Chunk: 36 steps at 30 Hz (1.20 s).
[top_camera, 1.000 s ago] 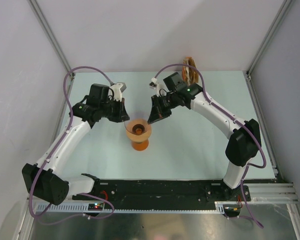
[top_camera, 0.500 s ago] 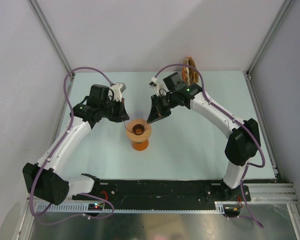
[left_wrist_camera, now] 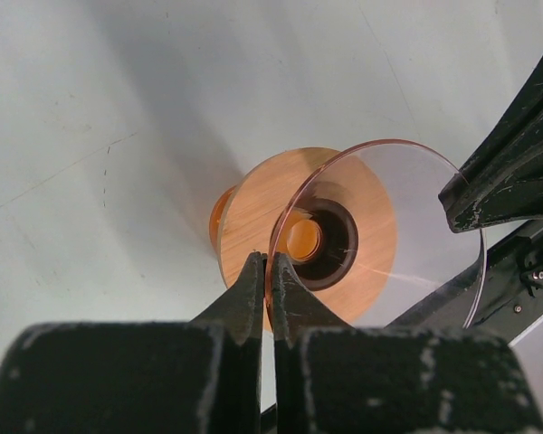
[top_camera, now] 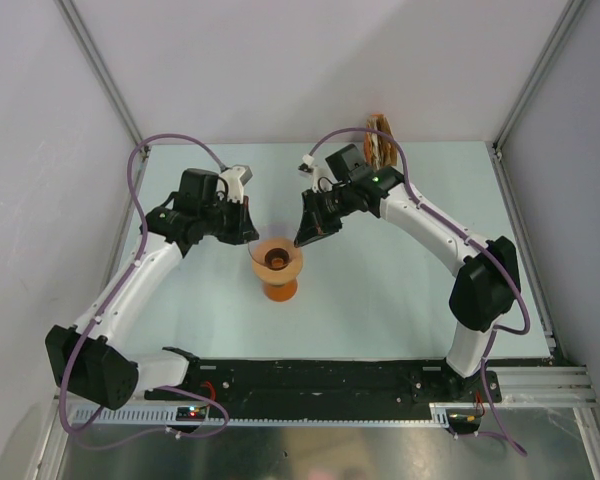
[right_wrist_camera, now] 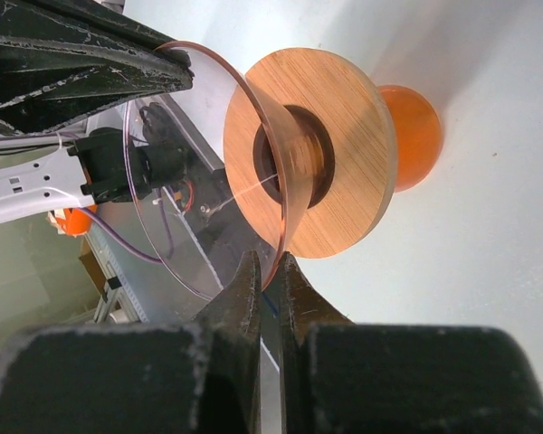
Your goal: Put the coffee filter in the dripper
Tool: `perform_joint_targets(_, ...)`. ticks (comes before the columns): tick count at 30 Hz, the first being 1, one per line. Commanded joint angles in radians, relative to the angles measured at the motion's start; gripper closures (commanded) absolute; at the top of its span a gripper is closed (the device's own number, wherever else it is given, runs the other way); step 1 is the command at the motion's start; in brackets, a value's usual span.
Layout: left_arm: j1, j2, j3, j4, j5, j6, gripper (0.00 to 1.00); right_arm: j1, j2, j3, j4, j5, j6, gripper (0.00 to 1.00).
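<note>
The dripper (top_camera: 277, 258) is a clear cone. It sits in a wooden collar (left_wrist_camera: 249, 212) on an orange base (top_camera: 279, 291). My left gripper (top_camera: 252, 240) is shut on the dripper's left rim, and the left wrist view shows its tips (left_wrist_camera: 265, 271) pinching the thin edge. My right gripper (top_camera: 302, 241) is shut on the right rim, as the right wrist view (right_wrist_camera: 270, 267) shows. The dripper wall (right_wrist_camera: 190, 154) is see-through and holds no paper. No single coffee filter is in view.
An upright bundle of brown-and-orange papers (top_camera: 380, 140) stands at the back of the table behind the right arm. Grey walls close in the back and both sides. The arms' black base rail (top_camera: 320, 375) runs along the near edge.
</note>
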Motion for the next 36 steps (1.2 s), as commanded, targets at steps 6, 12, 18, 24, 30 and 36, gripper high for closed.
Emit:
perform_joint_targets(6,-0.011,0.034,-0.016,-0.125,-0.007,0.026,0.91,0.052,0.036,0.01,-0.043,0.031,-0.086,0.92)
perform_joint_targets(12,-0.011,0.027,0.008,-0.125,0.001,0.031,0.75,0.049,0.026,0.013,-0.044,0.033,-0.083,0.7)
perform_joint_targets(18,-0.01,0.025,0.037,-0.125,0.008,0.033,0.6,0.042,0.03,0.05,-0.046,0.03,-0.08,0.51)
perform_joint_targets(24,-0.01,0.014,0.08,-0.125,0.031,0.028,0.38,0.036,0.027,0.073,-0.039,0.021,-0.074,0.38)
perform_joint_targets(30,-0.007,-0.003,0.125,-0.126,0.032,0.027,0.25,0.02,0.013,0.12,-0.033,0.007,-0.079,0.28)
perform_joint_targets(36,0.057,-0.056,0.2,-0.127,0.045,0.058,0.02,-0.043,-0.046,0.175,-0.048,0.043,-0.16,0.16)
